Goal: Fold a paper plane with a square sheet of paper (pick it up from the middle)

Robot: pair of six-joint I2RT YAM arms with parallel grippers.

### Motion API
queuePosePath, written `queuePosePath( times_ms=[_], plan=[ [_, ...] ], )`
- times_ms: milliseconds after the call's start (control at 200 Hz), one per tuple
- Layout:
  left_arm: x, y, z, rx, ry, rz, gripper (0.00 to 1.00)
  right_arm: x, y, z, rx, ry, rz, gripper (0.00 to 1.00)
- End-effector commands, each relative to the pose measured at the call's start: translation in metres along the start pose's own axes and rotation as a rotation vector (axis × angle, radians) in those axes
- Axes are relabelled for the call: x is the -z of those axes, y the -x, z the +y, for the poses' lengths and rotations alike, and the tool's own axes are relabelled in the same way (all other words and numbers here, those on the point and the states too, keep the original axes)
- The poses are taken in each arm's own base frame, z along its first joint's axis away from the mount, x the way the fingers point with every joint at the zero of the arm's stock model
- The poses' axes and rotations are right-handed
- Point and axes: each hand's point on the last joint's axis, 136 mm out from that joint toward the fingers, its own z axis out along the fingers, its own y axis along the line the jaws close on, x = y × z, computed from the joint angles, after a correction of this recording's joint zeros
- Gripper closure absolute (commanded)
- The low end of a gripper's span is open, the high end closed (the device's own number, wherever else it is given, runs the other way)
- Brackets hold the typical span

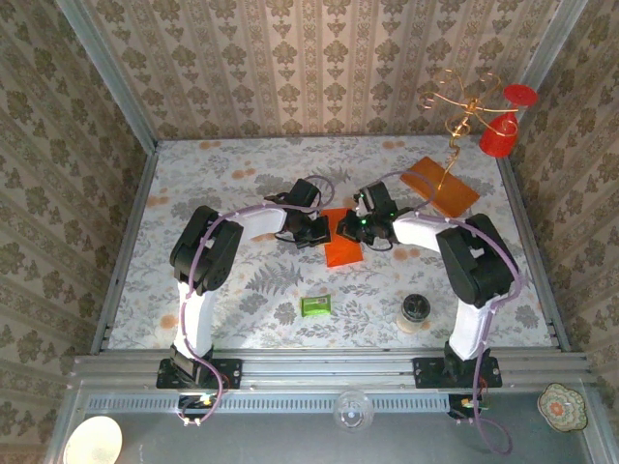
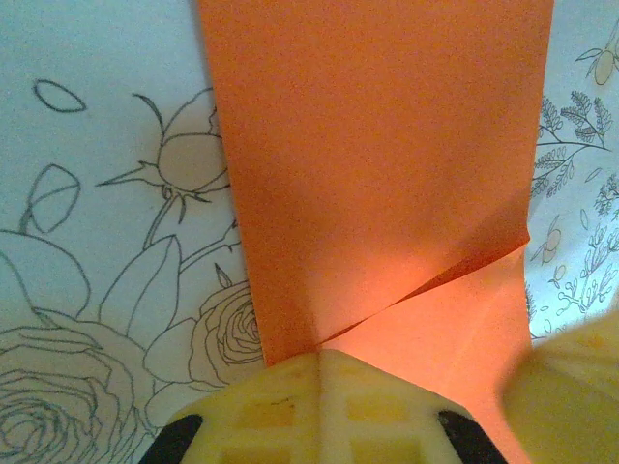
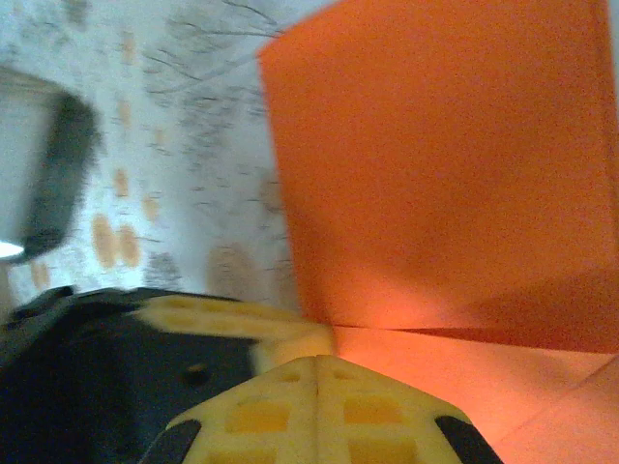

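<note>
Left gripper: yellow jaws shut, tip touching the left edge of the square sheet of paper. Right gripper: shut likewise, tip on the sheet's right side. Sheet: bright orange, creased, flat mid-table between them; green packet: nearer, apart.

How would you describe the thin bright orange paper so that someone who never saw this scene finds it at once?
Start at the middle of the floral-patterned table. There the thin bright orange paper lies between the left gripper and the right gripper. It is brighter than the brownish-orange board at the back right, and it has a folded flap.
</note>
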Motion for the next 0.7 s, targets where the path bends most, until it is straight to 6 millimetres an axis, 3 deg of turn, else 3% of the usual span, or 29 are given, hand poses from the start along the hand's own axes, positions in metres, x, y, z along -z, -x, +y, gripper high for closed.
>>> queuePosePath(
  times_ms=[0, 280, 505, 605, 695],
  plan=[
    [-0.011, -0.025, 0.044, 0.05, 0.141, 0.086, 1.0, -0.009, -0.007, -0.012, -0.026, -0.016, 0.041, 1.0],
    [-0.007, -0.019, 0.04, 0.04, 0.12, 0.078, 1.0, -0.016, -0.032, -0.068, -0.075, -0.172, 0.089, 1.0],
    [0.022, -0.003, -0.011, -0.096, -0.008, -0.016, 1.0, -0.02, -0.051, -0.096, -0.113, -0.24, 0.132, 1.0],
    [0.027, -0.009, -0.03, -0.102, -0.085, -0.033, 1.0, -0.022, -0.055, -0.098, -0.123, -0.237, 0.142, 1.0],
    [0.024, -0.018, -0.035, -0.073, -0.132, -0.033, 0.98, -0.024, -0.056, -0.098, -0.13, -0.231, 0.145, 1.0]
  ],
)
